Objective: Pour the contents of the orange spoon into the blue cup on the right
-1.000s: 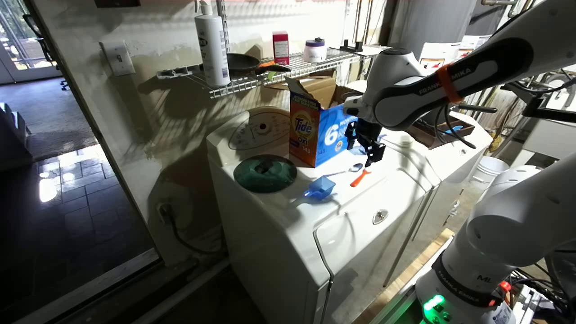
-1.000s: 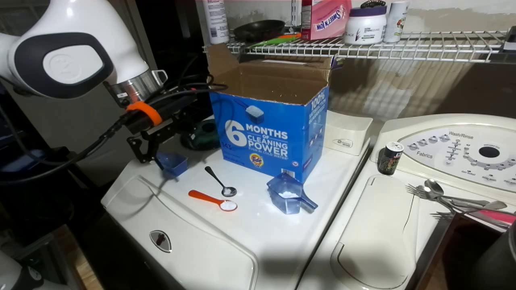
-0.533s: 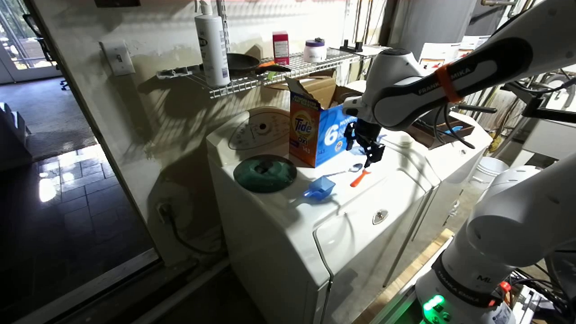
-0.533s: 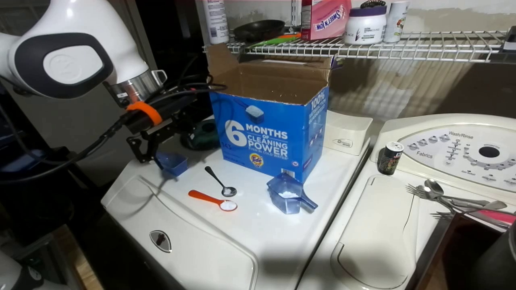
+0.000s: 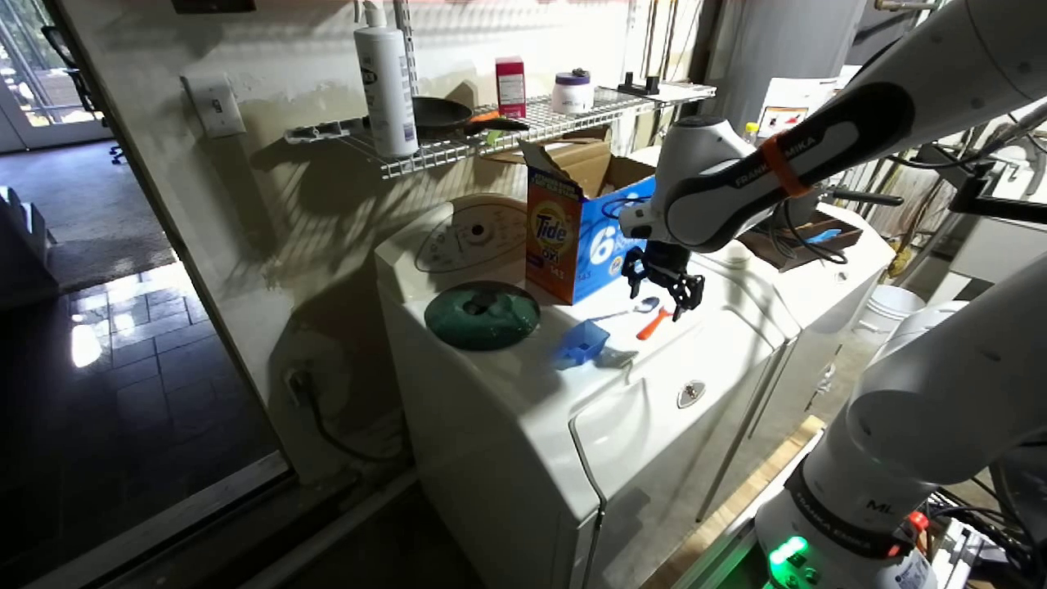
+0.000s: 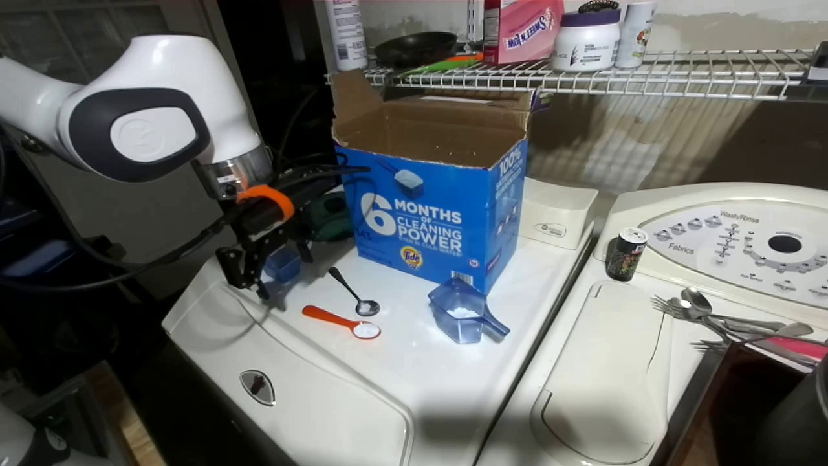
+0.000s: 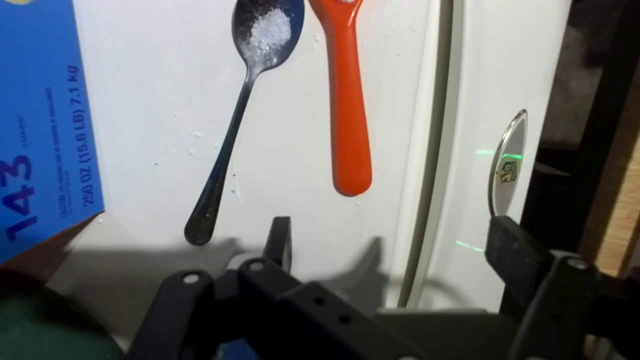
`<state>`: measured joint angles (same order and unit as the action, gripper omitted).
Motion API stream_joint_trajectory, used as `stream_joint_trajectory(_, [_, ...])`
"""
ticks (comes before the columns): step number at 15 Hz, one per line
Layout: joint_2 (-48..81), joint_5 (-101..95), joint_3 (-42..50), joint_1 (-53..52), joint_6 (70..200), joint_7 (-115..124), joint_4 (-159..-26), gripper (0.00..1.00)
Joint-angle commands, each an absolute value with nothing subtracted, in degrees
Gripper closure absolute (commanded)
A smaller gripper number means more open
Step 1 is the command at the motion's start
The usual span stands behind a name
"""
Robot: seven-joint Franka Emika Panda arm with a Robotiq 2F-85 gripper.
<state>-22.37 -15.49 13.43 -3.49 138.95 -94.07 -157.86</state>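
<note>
Jaws spread, the end effector [image 7: 392, 237] hovers over the glossy white machine [image 6: 420, 375]. Ahead of it lies the slender orange spoon [image 7: 349, 110], holding white powder [image 6: 367, 331]; beyond sits the translucent, angular blue cup [image 6: 471, 329].

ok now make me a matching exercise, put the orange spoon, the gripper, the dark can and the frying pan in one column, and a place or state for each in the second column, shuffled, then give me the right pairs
Things
1. orange spoon
2. gripper
3. dark can
4. frying pan

Places and states
A. jaws apart, holding nothing
B. up on the wire shelf
C. lying down with white powder in its bowl
D. standing upright by a control panel

Right pairs
1 - C
2 - A
3 - D
4 - B
</note>
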Motion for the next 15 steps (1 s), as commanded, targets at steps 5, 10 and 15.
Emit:
stream_joint_trajectory(5, [-14.8, -23.7, 10.9, 2.9, 143.9, -96.8, -156.8, 0.00])
stream_joint_trajectory(10, [-10.5, -24.3, 11.8, 4.8, 150.6, -99.7, -156.8, 0.00])
stream_joint_trajectory(15, [-6.8, -22.6, 11.7, 5.2, 156.5, -102.5, -156.5, 0.00])
